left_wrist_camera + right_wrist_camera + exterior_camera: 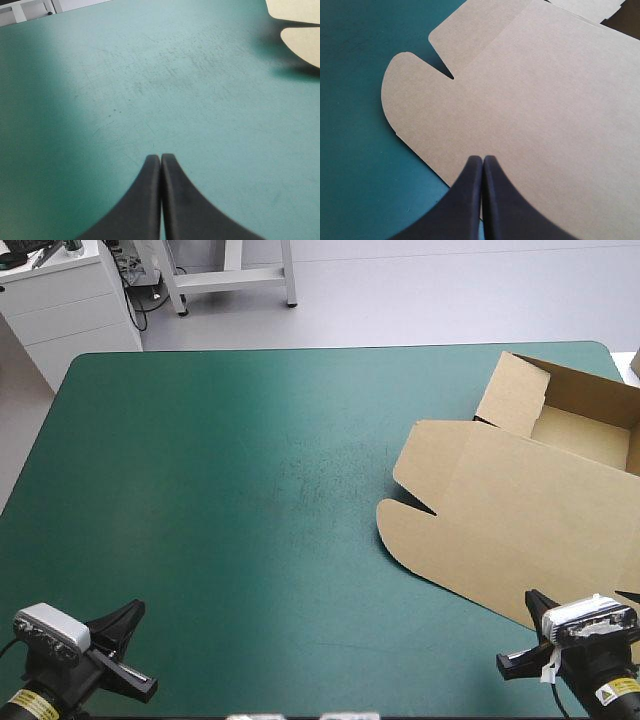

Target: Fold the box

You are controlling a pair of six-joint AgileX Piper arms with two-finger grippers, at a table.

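The box (520,510) lies at the right side of the surface (220,490). Its tray stands open with raised walls toward the far right corner. The lid lies flat and reaches toward the near edge, with a rounded flap at its left. The right claw (483,159) is closed on nothing, its tips over the lid's near edge. The left claw (161,157), also closed and empty, sits over bare surface by the near left corner, well apart from the box.
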